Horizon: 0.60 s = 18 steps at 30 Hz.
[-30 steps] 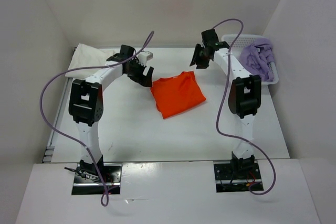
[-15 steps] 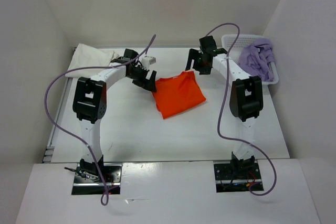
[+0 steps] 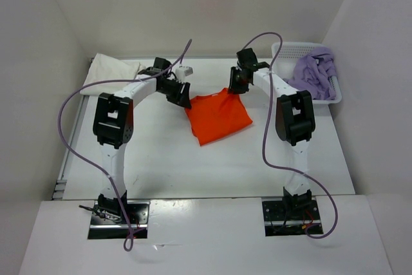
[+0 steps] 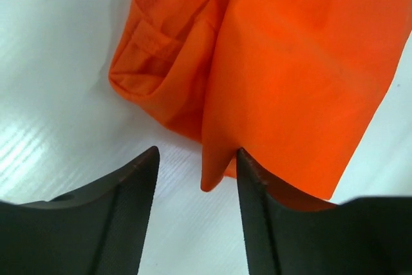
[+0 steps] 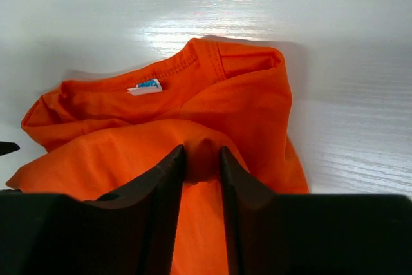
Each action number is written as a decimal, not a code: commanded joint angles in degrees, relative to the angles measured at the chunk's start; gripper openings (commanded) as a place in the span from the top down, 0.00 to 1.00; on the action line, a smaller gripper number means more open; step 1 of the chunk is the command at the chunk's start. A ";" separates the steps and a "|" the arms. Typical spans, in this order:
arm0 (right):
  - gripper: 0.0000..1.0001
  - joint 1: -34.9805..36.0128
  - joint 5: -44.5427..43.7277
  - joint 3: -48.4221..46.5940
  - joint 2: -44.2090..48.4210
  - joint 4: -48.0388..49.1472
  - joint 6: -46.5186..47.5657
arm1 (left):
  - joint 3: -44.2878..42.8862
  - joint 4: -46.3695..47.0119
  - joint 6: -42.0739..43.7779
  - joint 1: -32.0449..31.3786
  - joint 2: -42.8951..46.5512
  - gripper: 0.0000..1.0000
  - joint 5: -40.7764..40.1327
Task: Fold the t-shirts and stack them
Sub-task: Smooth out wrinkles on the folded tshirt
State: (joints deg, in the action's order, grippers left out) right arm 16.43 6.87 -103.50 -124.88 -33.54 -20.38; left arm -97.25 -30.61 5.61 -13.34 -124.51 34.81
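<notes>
step: fold orange t-shirt (image 3: 217, 115) | right hand (image 5: 201, 156) pinching its back edge | left hand (image 4: 197, 159) gaping round a corner | next, prob: close it, lift together

From where I stand, the table (image 3: 193, 165) is a flat white top with a slight sheen. Close up, its surface shows fine streaks and a soft glare. Plain white walls box it in on three sides: a back wall (image 3: 206, 11), a left wall (image 3: 35, 82) and a right wall (image 3: 376, 62). A thin metal rail (image 3: 63, 172) runs along the table's left edge, and a white ledge (image 3: 206, 243) lies across the near side. The light is even and soft, with only faint shadows.
</notes>
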 commanded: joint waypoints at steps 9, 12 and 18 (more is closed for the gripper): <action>0.90 0.36 0.07 0.14 -0.01 2.07 0.17 | -4.96 -0.68 -0.16 -0.54 -4.43 0.82 4.56; 1.00 0.36 0.07 0.14 -0.01 2.07 -0.44 | -5.49 -0.68 -0.16 -0.54 -4.43 0.92 5.09; 1.00 0.36 -1.86 3.21 5.76 2.07 -2.20 | -8.12 -0.15 -0.68 -1.68 0.75 0.96 5.80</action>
State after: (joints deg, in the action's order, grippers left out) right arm 16.43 6.50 -102.15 -124.42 -33.06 -21.28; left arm -102.32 -31.55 5.61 -14.09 -128.68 37.87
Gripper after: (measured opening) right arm 0.010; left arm 0.044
